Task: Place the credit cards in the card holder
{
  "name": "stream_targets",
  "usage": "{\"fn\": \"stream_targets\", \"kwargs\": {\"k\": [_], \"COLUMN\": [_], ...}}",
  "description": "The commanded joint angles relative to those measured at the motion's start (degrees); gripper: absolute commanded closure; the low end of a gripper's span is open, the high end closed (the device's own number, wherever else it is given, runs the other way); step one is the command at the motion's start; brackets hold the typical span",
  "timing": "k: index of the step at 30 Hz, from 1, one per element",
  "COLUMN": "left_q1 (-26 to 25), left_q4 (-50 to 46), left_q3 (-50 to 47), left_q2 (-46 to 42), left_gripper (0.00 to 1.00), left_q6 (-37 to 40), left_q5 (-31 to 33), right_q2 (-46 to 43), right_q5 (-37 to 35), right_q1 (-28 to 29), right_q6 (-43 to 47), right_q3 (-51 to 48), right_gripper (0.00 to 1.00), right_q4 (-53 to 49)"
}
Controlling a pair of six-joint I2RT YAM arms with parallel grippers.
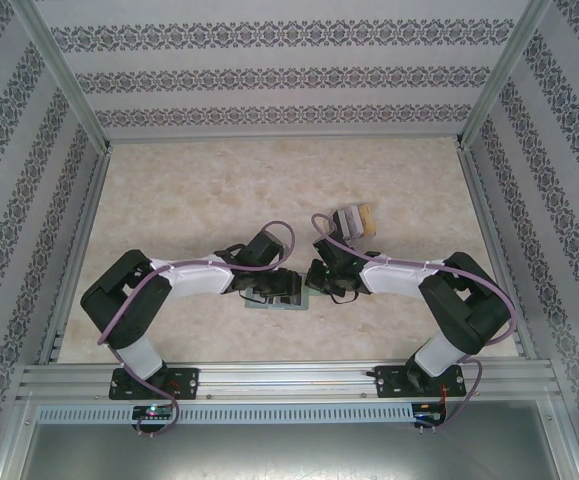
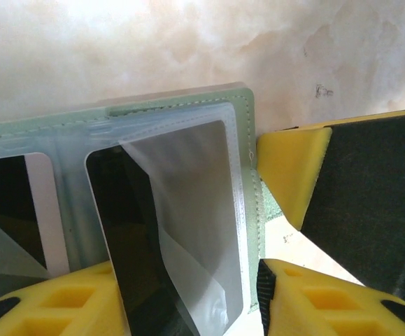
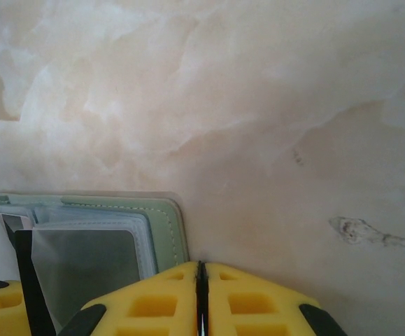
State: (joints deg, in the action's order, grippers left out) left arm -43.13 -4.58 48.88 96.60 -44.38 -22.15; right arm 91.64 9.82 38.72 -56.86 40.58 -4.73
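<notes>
Card holder lies open on the marble-patterned tabletop, with its clear pockets facing up, directly under the left hand and just to the left of the right hand.

From the left wrist camera, the two yellow fingers of the left hand stand wide apart, one at each side of the pocket nearest the green stitched edge. A dark credit card goes into this pocket under the shiny film. Its near end comes out between the fingers and lies close against one of them. I cannot tell if the fingers really press the card or only stand around it.

A second card, dark with a pale band, sits in the next pocket, further from the right hand.

The right hand is closed, its two yellow pads pressed together with nothing between them. Its tip touches the outer green edge of the card holder at the corner.

A clear box with a tan end rests on the tabletop beyond the right hand, well apart from the card holder.
</notes>
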Motion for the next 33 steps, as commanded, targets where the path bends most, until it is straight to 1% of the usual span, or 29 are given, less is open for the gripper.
{"fn": "stream_targets", "kwargs": {"k": [1,6,10,15,18,21,22,27,30,33], "left_q1": [-1.07,-1.05,-1.07,-1.07,-1.07,-1.07,-1.03,-1.06,-1.07,-1.07], "left_q4": [-4.55,-7.99,-7.09,-3.23,-3.16,-5.35,-5.05,-3.49,-4.44,-4.83], "left_q3": [-0.95,0.1,-0.49,-1.06,-0.79,0.25,0.31,0.08,-0.22,-1.33], "left_q2": [-2.71,-3.96,-3.99,-2.71,-2.02,-0.85,-0.56,-0.88,-2.81,-6.94], "left_gripper": [0.48,0.47,0.47,0.55,0.62,0.64,0.64,0.65,0.63,0.56], "left_q6": [-0.71,-0.26,-0.27,-0.29,-0.23,-0.01,0.24,0.45,0.05,-0.33], "left_q5": [4.22,7.21,6.88,2.85,2.59,3.37,2.69,1.25,3.51,6.56], "right_q2": [1.34,2.17,2.5,2.77,2.83,2.94,2.94,2.89,2.18,0.2], "right_q5": [-0.36,-0.07,0.02,0.18,0.14,0.19,0.18,0.14,-0.12,-0.31], "right_q1": [0.41,0.71,0.75,0.84,0.98,0.93,0.98,1.05,1.02,0.85], "right_q6": [0.51,0.55,0.59,0.64,0.7,0.69,0.63,0.68,1.03,2.17], "right_q3": [-0.51,-0.15,0.12,0.29,0.28,0.29,0.3,0.38,0.6,1.33], "right_gripper": [0.89,0.88,0.88,0.88,0.88,0.88,0.88,0.88,0.87,0.83], "right_q4": [1.57,1.62,1.61,1.58,1.57,1.57,1.57,1.52,1.01,-0.06]}}
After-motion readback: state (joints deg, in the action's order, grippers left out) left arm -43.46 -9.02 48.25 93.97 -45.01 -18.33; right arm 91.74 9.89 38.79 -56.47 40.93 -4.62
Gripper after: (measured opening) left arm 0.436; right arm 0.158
